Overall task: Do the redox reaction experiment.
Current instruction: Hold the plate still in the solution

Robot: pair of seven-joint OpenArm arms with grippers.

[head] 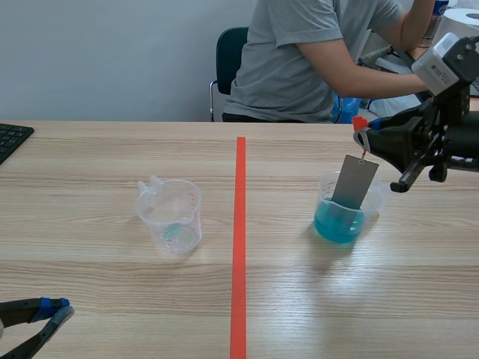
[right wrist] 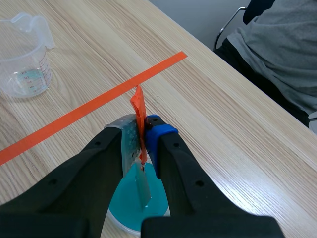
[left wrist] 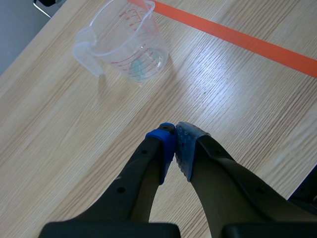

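A grey metal sheet hangs from an orange-red tab, and my right gripper is shut on that tab. The sheet's lower end dips into the blue liquid of a clear beaker right of the tape line. In the right wrist view the tab is pinched between the fingers of the right gripper, with the sheet and the blue beaker straight below. A second clear beaker holding a trace of liquid stands left of the line. My left gripper rests shut and empty near the front left edge. In the left wrist view the left gripper is well short of that beaker.
An orange-red tape line splits the table down the middle. A person in a grey shirt sits across the table, with one arm reaching right. A black keyboard corner lies at the far left edge.
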